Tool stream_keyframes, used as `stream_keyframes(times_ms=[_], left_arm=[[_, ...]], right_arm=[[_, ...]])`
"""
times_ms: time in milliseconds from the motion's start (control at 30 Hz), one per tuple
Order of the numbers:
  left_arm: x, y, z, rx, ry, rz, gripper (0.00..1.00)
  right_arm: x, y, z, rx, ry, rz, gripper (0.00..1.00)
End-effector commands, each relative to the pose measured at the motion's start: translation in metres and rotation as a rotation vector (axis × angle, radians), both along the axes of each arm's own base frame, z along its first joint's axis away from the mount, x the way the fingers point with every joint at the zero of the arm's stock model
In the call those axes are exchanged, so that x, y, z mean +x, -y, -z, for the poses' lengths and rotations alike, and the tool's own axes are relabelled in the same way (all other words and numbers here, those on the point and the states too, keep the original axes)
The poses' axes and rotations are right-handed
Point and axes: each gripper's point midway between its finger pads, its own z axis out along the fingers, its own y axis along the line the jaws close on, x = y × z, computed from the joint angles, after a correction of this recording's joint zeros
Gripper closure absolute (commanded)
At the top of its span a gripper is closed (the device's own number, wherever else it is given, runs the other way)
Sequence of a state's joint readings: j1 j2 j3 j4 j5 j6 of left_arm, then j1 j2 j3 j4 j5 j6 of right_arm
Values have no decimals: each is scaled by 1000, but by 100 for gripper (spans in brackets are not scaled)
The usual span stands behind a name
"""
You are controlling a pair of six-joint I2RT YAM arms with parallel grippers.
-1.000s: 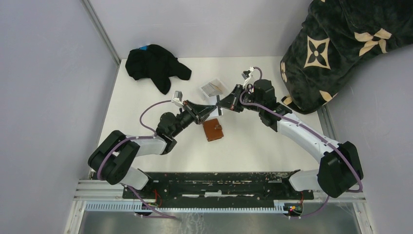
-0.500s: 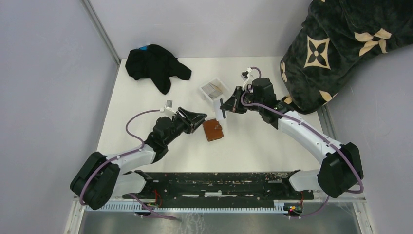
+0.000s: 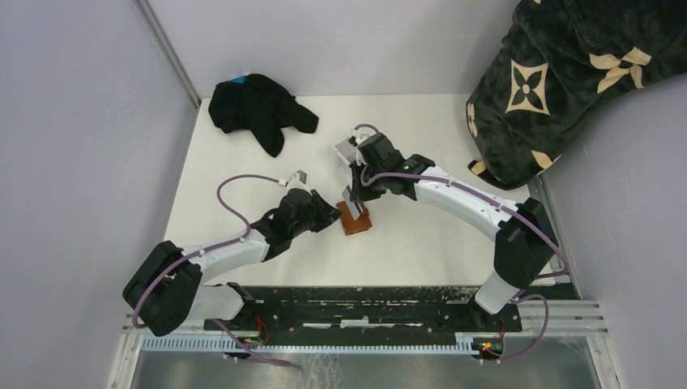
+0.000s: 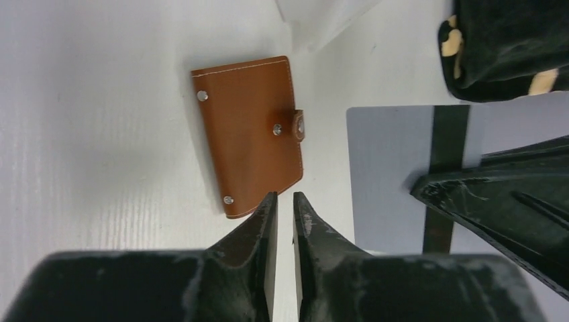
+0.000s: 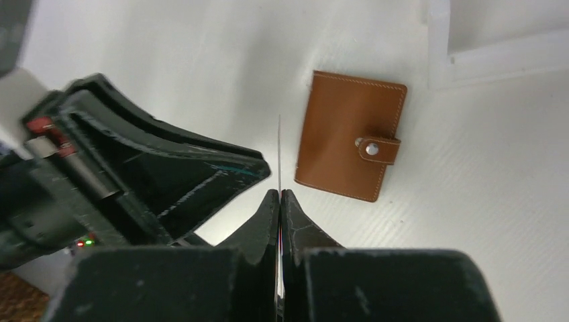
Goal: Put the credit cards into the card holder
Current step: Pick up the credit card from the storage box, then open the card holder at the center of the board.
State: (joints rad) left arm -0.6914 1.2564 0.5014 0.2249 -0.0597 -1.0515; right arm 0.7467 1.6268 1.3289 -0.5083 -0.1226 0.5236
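With the right claw (image 5: 279,194) pinching a card (image 4: 389,168), the barely parted, empty left claw (image 4: 283,198) needed first to open the unsnapped wallet (image 4: 248,134).

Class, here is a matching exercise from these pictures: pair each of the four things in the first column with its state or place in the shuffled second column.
Column one
1. card holder
2. credit card
3. left end effector
4. black garment

Column two
A. pinched in the right end effector
B. unsnapped, lying flat on the table
C. fingers slightly apart, holding nothing
D. heaped at the table's far left corner

Pairs: 1-B, 2-A, 3-C, 4-D
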Motion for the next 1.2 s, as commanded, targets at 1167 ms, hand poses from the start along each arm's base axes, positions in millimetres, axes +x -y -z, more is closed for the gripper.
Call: stream_keyframes(times_ms=[1167], left_arm=[[17, 10, 47, 271, -49, 96, 93]], right_arm=[[33, 24, 74, -466, 67, 30, 99]])
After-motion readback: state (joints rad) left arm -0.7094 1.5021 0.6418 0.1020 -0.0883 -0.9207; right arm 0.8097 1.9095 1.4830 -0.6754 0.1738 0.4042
